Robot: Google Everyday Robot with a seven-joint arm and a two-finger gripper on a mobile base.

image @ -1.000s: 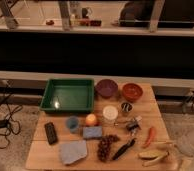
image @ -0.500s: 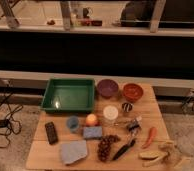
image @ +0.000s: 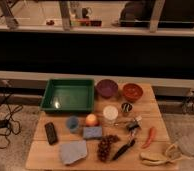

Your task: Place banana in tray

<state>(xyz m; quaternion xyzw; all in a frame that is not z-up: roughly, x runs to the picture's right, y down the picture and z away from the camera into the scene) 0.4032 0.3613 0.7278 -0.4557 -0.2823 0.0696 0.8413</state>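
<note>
The banana [image: 153,159], pale yellow and curved, lies on the wooden table [image: 45,159] at the front right corner. My gripper [image: 176,150], pale and whitish, comes in from the right edge and hovers at the banana's right end, close to it or touching it. The dark-green tray [image: 46,95] stands at the table's back left and holds nothing that I can see. It is far from the gripper, diagonally across the table.
Between banana and tray lie a red pepper [image: 149,137], a black-handled tool [image: 124,148], grapes [image: 105,147], a white cup [image: 110,113], an orange fruit [image: 91,119], a blue sponge [image: 93,132] and a blue cup [image: 72,123]. Purple [image: 107,88] and orange [image: 132,92] bowls stand at the back.
My gripper has shifted slightly down and to the left, closer to the banana's right end. The banana and the other objects lie as before.
</note>
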